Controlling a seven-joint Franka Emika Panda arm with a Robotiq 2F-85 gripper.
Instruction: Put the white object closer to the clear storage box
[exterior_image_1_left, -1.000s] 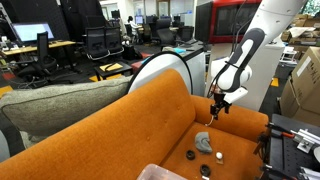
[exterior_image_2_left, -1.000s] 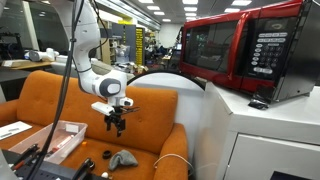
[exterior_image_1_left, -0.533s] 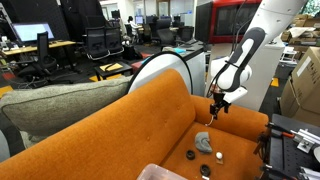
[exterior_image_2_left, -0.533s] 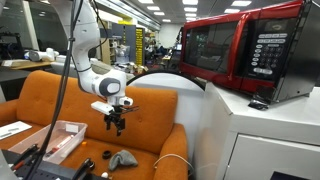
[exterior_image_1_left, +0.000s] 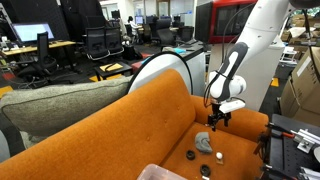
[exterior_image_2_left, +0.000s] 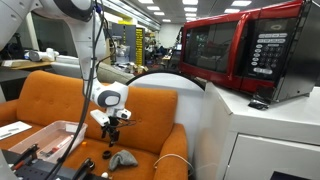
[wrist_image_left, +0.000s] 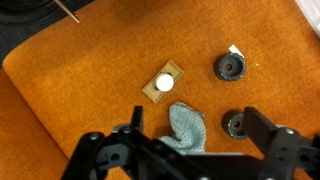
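Orange couch (exterior_image_1_left: 160, 112): claw (exterior_image_1_left: 214, 122), spread wide, now lower, nearer grey cloth (wrist_image_left: 183, 125).

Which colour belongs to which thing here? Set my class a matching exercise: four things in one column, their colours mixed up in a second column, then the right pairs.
Things
1. sofa
2. microwave
3. cloth
4. disc

Colours
A. grey
B. orange
C. white
D. red

Right pairs: 1-B, 2-D, 3-A, 4-C
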